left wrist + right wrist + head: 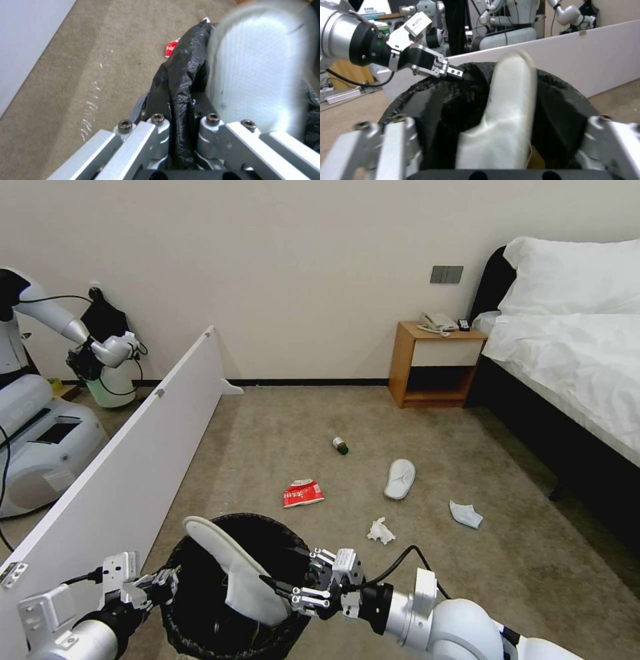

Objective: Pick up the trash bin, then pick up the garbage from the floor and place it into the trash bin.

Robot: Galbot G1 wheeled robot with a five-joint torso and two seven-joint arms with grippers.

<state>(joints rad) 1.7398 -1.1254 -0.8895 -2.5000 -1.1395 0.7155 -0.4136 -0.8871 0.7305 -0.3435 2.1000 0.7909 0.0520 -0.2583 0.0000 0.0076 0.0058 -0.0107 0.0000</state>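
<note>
So my left gripper (175, 585) has its fingers pinched on the bag-lined rim of the trash bin (200, 607), which sits low in front of me, while my right gripper (277, 587) sits at the opposite rim with fingers spread wide and a white slipper (230, 567) leaning inside the bin, its end poking over the edge. The white board (133, 467) runs close along my left. Ahead, the carpet has open room around 1 slipper on the floor (400, 478), the red packet (303, 493), a tissue wad (381, 531) and the small bottle (341, 445).
</note>
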